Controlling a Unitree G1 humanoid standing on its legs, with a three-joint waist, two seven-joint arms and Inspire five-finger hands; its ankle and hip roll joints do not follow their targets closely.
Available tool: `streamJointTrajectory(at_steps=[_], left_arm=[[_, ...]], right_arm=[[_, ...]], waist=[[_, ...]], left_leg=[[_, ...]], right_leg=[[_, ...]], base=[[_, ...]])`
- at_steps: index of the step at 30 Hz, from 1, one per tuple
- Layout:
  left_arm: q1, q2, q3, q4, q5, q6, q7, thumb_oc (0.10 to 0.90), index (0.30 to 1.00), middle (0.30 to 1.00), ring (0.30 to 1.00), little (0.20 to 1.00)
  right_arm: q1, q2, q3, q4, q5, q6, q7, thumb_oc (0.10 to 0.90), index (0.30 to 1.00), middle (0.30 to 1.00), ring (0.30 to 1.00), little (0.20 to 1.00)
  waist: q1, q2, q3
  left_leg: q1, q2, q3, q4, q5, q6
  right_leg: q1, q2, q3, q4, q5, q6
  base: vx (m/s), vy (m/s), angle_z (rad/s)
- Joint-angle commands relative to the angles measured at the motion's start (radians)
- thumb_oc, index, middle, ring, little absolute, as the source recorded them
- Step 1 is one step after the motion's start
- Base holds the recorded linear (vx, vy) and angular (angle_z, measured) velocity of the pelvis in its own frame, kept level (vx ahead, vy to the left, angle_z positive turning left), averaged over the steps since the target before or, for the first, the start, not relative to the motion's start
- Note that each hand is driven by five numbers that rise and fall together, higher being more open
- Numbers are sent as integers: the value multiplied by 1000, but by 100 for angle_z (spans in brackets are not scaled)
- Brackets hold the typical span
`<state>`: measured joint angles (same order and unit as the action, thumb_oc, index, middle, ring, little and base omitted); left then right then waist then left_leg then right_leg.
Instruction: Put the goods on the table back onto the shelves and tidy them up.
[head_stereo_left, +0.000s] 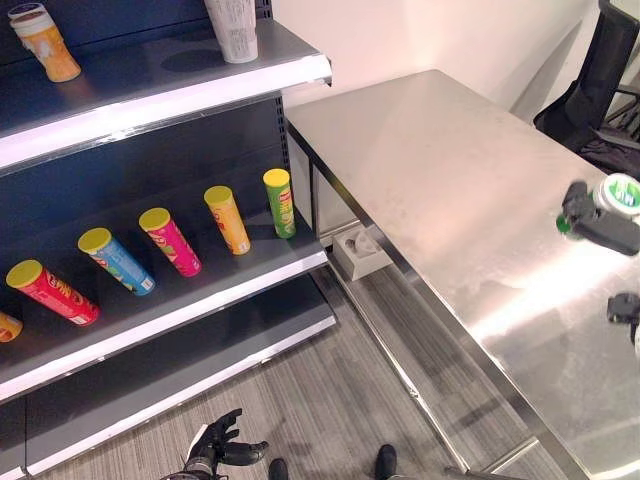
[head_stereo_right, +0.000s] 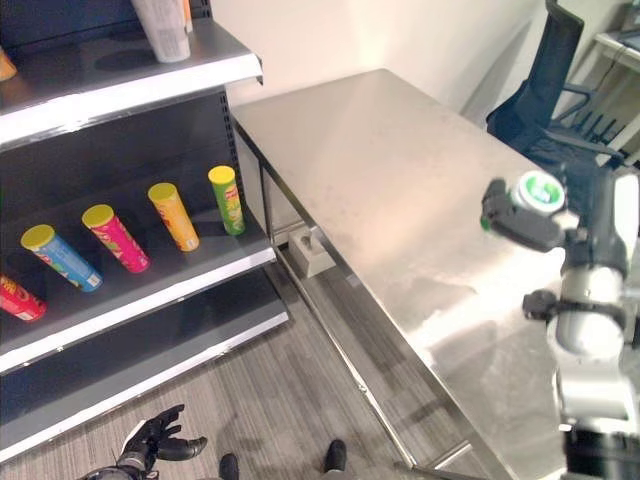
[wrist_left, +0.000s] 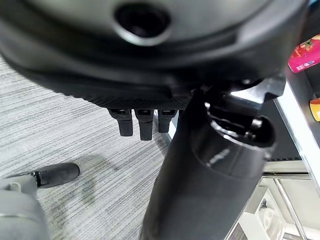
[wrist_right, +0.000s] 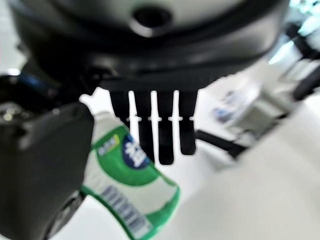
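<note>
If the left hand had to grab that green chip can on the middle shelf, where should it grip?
Grip the green chip can round its mid-body, coming in from the shelf's open front edge. It stands upright, lid end up, with a gap to the orange can beside it. The left hand hangs low, open.

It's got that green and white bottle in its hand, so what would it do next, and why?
Probably swing the right robot hand left toward the shelves. It holds the green and white bottle up over the steel table, while the canisters stand on the middle shelf. The left robot hand hangs low, open.
</note>
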<state>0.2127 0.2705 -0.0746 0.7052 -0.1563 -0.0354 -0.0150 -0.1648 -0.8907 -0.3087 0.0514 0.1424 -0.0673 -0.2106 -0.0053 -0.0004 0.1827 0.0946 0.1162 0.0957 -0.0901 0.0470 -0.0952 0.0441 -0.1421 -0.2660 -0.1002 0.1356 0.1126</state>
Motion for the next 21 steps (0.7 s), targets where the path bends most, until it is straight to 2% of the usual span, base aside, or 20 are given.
streamJointTrajectory(at_steps=[1, 15, 19, 21], left_arm=[[-39, 88, -6, 3, -16, -34, -12, 800, 900, 900, 900, 900], [1, 95, 3, 13, -57, -32, -20, 800, 900, 900, 900, 900], [-10, 108, 3, 17, -63, -34, -15, 800, 900, 900, 900, 900], [-27, 117, -7, 12, -63, -36, -12, 800, 900, 900, 900, 900]], right_arm=[[-128, -77, 8, -82, 111, -130, 24, 400, 300, 300, 300, 300], [-370, -158, 192, -65, 323, -177, 94, 400, 300, 300, 300, 300], [-439, -199, 229, -72, 359, -192, 101, 400, 300, 300, 300, 300], [-461, -236, 240, -69, 368, -202, 99, 400, 300, 300, 300, 300]], waist=[[42, -69, -84], [115, -81, -90], [138, -84, -69], [135, -94, -53]], left_leg=[[4, 61, 83, 3, -33, -55], [-2, 136, 9, 13, 21, -110], [-35, 151, -25, 24, 48, -130], [-76, 163, 0, 49, 62, -128]], right_leg=[[75, -17, -43, 13, -149, 46], [130, 66, -98, 13, -210, -5], [139, 80, -137, 13, -221, -16], [139, 69, -182, 14, -219, -17]], base=[[-12, -73, 10], [-21, -95, 18], [-60, -70, 25], [-129, -3, 61]])
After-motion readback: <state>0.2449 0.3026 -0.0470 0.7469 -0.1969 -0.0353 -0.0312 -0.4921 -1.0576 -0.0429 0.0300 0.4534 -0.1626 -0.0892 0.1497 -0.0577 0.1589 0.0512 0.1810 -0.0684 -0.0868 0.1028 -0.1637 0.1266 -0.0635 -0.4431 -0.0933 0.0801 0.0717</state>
